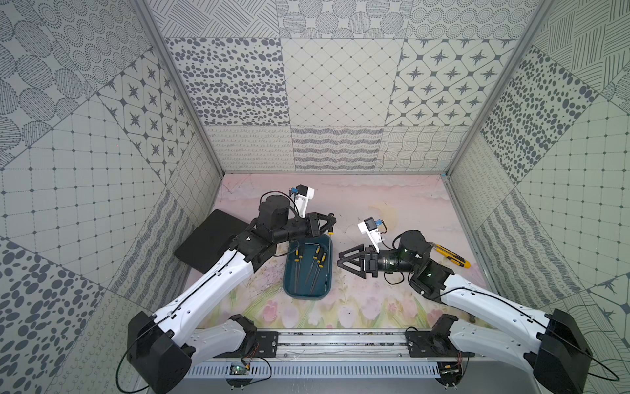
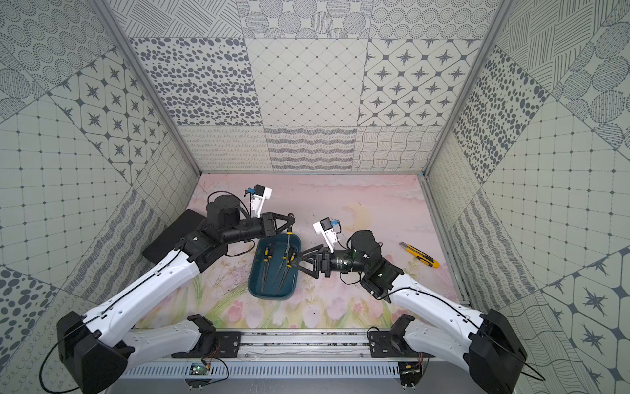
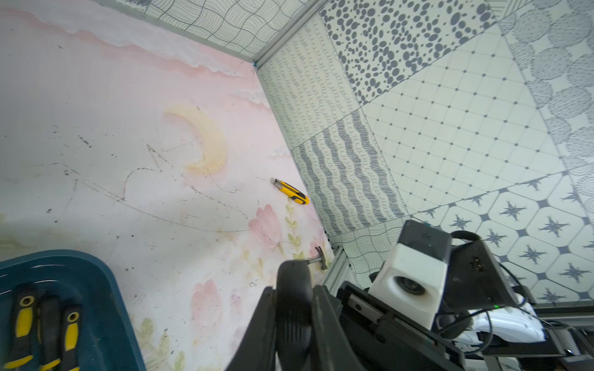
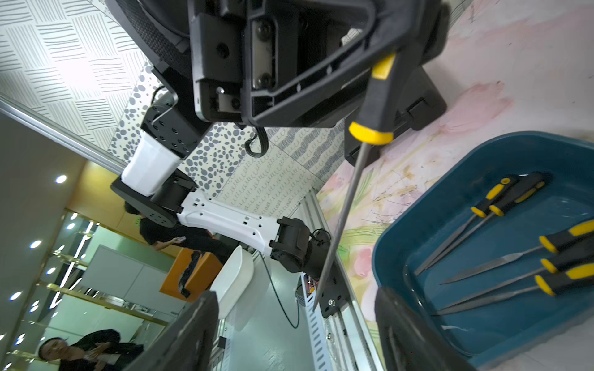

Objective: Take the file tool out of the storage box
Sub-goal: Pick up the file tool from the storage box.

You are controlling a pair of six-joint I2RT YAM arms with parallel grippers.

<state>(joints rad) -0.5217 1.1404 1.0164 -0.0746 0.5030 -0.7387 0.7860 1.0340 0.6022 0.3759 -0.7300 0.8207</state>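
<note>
- Left claw (image 1: 330,221) is clamped tight on the black-and-yellow handle of the file tool (image 4: 374,106). The left wrist view shows its fingers (image 3: 331,334) pressed against the handle from both sides.
- The file tool hangs from that grip with its thin metal shaft pointing down, at the far end of the storage box (image 1: 308,294). I cannot tell whether the tip is clear of the box.
- Right claw (image 1: 341,260) has its jaws spread wide with nothing between them. It lies roughly level, near the right long side of the box, and is aimed toward the hanging file tool.
- The storage box, a teal tray, sits near the middle of the worktop (image 1: 375,204) between the two arms. It holds several more files (image 4: 482,266) lying lengthwise, with their handles toward the far end.
- A flat black board (image 1: 208,244) lies to the left of the box, partly under the left arm.
- A yellow utility knife (image 1: 450,256) lies well off to the right, near the side wall.
- A small hammer (image 3: 319,257) shows close to that same wall in the left wrist view.
</note>
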